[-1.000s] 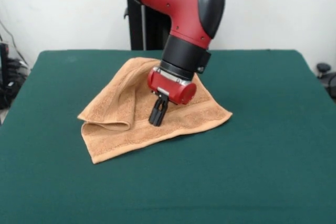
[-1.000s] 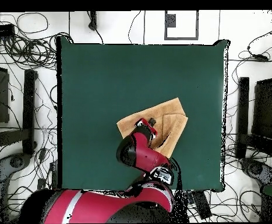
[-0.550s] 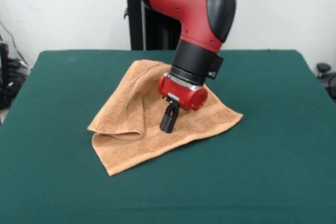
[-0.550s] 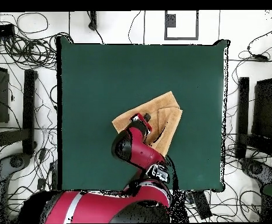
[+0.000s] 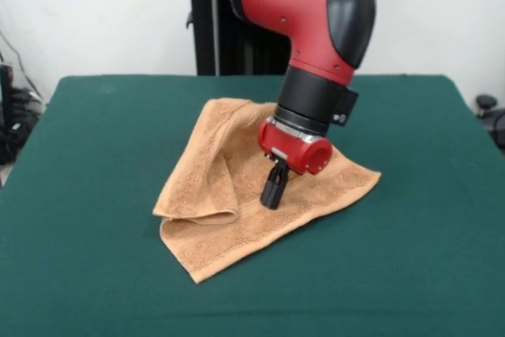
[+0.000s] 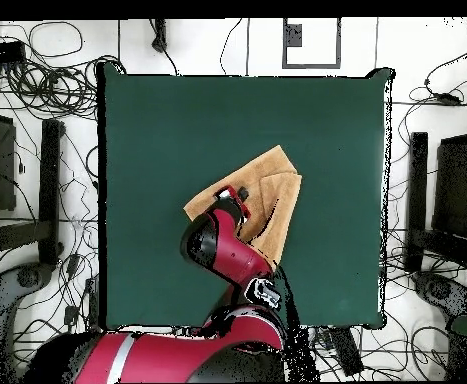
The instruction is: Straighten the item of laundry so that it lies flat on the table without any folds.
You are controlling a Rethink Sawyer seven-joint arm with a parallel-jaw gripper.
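Now my hand [image 5: 272,195], clenched on the hand towel [image 5: 237,203], has dragged it rightward across the green worktop [image 5: 410,258]; its left flap is still doubled over mid-worktop, so flattening remains unfinished.

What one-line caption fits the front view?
Gripper pressed shut onto the folded orange-tan towel on the green table.
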